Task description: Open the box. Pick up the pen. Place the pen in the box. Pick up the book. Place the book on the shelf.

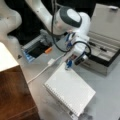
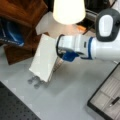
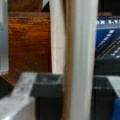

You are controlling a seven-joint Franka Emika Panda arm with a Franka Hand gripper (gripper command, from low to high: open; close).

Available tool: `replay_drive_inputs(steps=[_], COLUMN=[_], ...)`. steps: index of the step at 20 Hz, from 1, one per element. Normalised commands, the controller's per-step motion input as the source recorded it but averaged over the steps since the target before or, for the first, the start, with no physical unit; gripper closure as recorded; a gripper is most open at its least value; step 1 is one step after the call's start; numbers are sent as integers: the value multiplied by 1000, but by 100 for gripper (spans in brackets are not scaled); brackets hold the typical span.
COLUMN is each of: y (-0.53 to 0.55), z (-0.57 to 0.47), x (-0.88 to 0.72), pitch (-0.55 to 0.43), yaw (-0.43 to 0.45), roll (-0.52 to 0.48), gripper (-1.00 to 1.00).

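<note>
Gripper: the gripper (image 2: 61, 55) is at the book's far edge in both front views, jaws clenched on the book (image 1: 71, 91); the wrist view shows the pale page edge (image 3: 80, 60) standing upright between the dark fingers (image 3: 47, 87).
Book: lifted and tilted, one edge raised off the table (image 2: 67, 100), held only at that edge.
Box: the box (image 1: 105, 56) stands open at a front view's right, lid up.
Pen: a slim dark pen (image 2: 114, 101) lies in a compartment of the box.
Shelf: the shelf (image 1: 15, 95), brown wood with a pale top, is just beside the book.
Risk: a grip on one thin edge may let the large book swing or slip; its free corner could catch the shelf side.
</note>
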Motion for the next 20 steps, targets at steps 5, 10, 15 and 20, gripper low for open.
replay_drive_inputs(steps=[5,10,15,20], y=[203,298,247,140], z=[337,416,409,307], x=[224,122,54,27], pitch=[128,130,93,86], yaw=[-100,-251,-322,-316], roll=[-293,-262,-154,-25], gripper=[100,100,100,100])
